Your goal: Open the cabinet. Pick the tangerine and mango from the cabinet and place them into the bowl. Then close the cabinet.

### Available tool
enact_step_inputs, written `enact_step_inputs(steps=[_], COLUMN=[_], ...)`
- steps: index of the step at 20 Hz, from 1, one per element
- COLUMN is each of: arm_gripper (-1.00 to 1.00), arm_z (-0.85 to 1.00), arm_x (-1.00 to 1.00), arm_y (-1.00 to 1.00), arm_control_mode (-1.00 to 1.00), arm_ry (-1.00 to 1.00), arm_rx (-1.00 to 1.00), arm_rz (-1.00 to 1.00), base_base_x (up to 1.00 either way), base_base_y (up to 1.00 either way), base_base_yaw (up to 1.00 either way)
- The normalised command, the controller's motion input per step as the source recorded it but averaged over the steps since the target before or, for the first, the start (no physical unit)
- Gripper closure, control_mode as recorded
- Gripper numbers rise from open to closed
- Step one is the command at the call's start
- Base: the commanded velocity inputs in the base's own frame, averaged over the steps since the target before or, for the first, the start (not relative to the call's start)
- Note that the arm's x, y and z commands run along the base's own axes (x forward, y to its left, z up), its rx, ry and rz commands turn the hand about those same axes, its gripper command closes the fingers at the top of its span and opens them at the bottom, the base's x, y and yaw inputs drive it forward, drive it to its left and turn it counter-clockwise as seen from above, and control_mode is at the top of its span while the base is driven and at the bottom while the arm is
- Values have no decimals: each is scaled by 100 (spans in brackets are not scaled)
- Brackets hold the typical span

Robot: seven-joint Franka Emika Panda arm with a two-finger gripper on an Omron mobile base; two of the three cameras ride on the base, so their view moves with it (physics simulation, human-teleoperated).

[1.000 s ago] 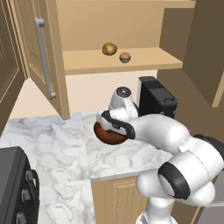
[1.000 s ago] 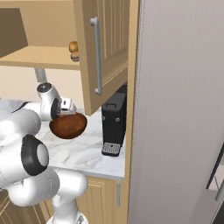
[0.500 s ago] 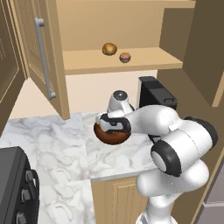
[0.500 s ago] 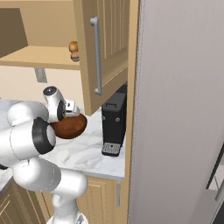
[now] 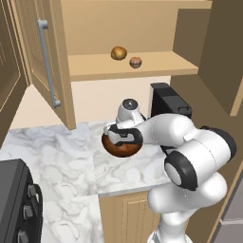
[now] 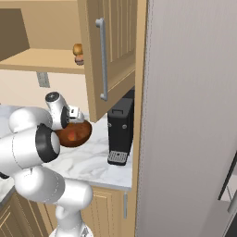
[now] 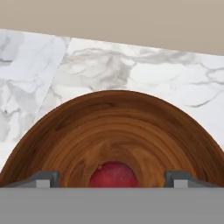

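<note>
The round, wood-grained bowl (image 7: pixel 113 135) sits on the veined marble surface (image 5: pixel 52 156), a smooth red fruit (image 7: pixel 113 176) inside, half cut off. Above it, the hand (image 7: pixel 113 178) is spread wide, empty.

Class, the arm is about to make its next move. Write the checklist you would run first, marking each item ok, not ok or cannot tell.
1. Cabinet doors open: ok.
2. Gripper open, fingertips clear of the red fruit: ok.
3. Red fruit lies inside the bowl: ok.
4. Shelf cleared: not ok; an orange fruit and a smaller brownish item lie on it.
5. Which of those two to fetch: cannot tell.
</note>
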Motion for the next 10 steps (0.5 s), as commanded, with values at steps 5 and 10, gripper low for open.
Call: enact_step_inputs(steps=[5,10], arm_gripper=[-100,-100], arm_z=[33,82], arm_x=[0,-22], arm_y=[-3,-5], arm_control_mode=[-100,-100], arm_ry=[-8,-21], arm_rx=[2,1], arm_rz=[0,0], base_base_x=[0,0], base_base_y=[0,0], base_base_yaw=[0,0])
